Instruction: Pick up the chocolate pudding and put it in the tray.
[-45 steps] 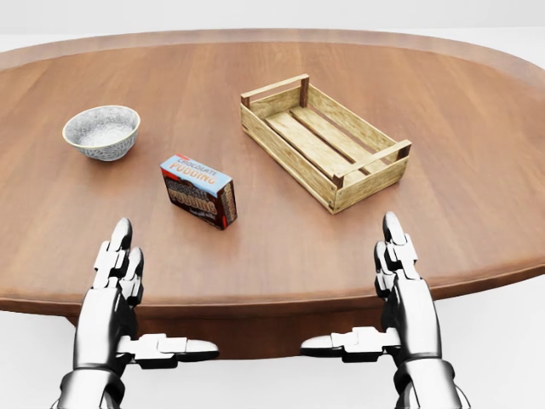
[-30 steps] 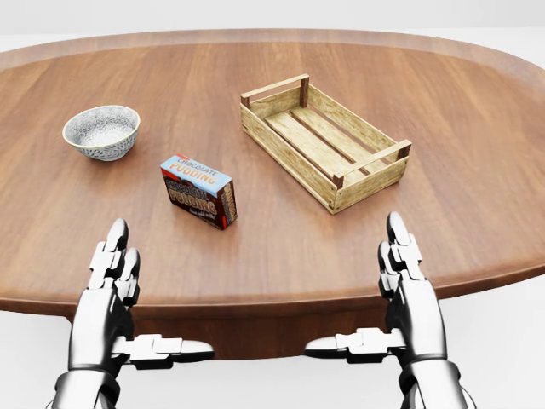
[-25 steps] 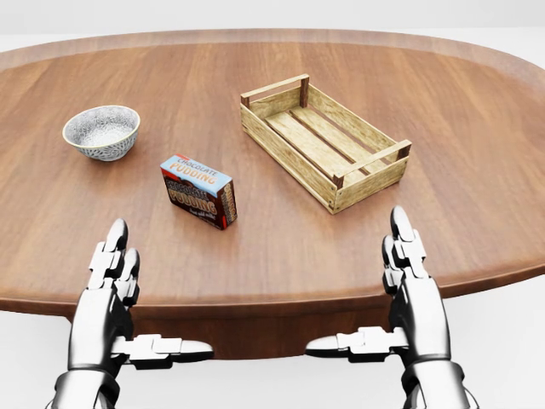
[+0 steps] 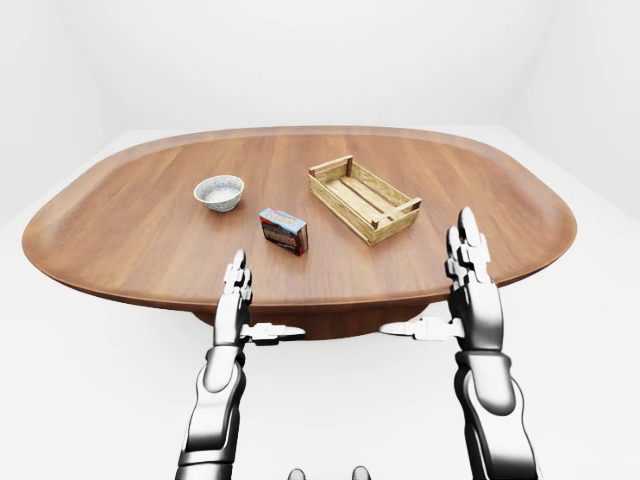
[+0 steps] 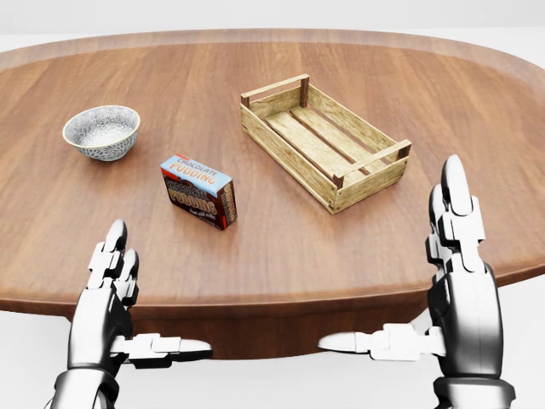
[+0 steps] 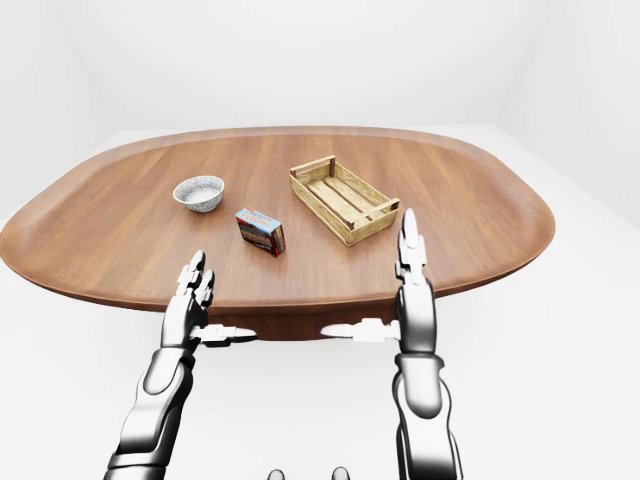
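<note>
The chocolate pudding box (image 5: 198,191) stands on the brown oval table (image 5: 281,247), left of centre in the head view. Up and to its right sits the slatted wooden tray (image 5: 285,159), with nothing inside. My left hand (image 5: 162,288) hovers at the table's near edge, below and left of the box, fingers spread open, thumb pointing right. My right hand (image 5: 387,251) is raised at the lower right, below the tray's near corner, open and holding nothing. Neither hand touches the box.
A patterned grey bowl (image 5: 101,132) rests on the table to the upper left of the pudding box. The table's rounded edge (image 4: 300,300) runs just beyond my hands. White floor and walls surround the table.
My right hand has risen and shifted to the right, its fingertips now level with the tray's near corner. The left hand has shifted only slightly to the left. Box, tray and bowl stay put.
</note>
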You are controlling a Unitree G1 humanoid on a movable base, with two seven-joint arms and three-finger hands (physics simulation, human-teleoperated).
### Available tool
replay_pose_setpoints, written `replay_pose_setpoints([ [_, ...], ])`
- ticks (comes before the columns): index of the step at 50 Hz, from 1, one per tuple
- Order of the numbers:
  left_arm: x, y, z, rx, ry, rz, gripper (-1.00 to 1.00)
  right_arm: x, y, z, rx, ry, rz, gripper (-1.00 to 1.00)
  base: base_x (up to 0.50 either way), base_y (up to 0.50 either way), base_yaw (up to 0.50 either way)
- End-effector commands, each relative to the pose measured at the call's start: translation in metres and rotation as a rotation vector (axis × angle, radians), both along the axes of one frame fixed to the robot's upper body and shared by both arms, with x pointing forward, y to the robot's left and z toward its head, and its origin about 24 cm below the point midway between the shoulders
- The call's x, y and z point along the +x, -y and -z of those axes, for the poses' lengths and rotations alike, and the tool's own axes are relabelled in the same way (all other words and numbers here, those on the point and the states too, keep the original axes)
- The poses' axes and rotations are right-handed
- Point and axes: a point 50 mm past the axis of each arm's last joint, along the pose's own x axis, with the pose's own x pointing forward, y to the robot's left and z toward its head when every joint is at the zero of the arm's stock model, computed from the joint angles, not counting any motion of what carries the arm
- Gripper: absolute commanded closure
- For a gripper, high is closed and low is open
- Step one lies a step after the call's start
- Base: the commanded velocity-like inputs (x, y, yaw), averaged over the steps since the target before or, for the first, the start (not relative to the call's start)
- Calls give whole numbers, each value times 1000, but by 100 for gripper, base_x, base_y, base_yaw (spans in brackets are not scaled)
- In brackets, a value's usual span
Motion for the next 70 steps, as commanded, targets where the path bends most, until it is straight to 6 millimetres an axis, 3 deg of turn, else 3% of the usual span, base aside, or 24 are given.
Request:
replay_pose_setpoints([
  [1,0,0,0,1,0,1,-100,-4,-1,-6,-16,27,2,-100,0,0,0],
  [11,-1,0,0,3,2,0,-100,-4,-2,-5,-25,19,-8,-100,0,11,0],
  [12,-1,0,0,2,2,1,-100,-2,-1,4,-22,-21,-1,-100,0,44,0],
  [16,-1,0,0,3,2,1,-100,-4,-2,-4,-22,14,-8,-100,0,49,0],
  [31,-1,0,0,4,2,0,-100,-3,-2,-1,-11,0,-17,-100,0,46,0],
  [41,0,0,0,3,2,0,-100,-1,-2,1,0,-6,-18,-100,0,0,0],
  [42,0,0,0,3,2,0,-100,-1,-1,9,2,-43,-12,-100,0,0,0],
  [45,0,0,0,3,2,0,-100,-1,-1,3,2,-16,-17,-100,0,0,0],
  [46,0,0,0,3,2,0,-100,0,-1,10,6,-47,-13,-100,0,0,0],
  [50,0,0,0,3,2,0,-100,0,-1,2,4,-11,-20,-100,0,0,0],
  [66,0,0,1,2,-3,-3,-100,0,0,1,11,-8,-16,-100,0,0,0],
  [67,0,0,0,2,-3,-3,-100,2,1,9,14,-43,-9,-100,0,0,0],
  [70,0,0,1,1,-4,-4,-100,1,0,2,13,-10,-13,-100,0,0,0],
])
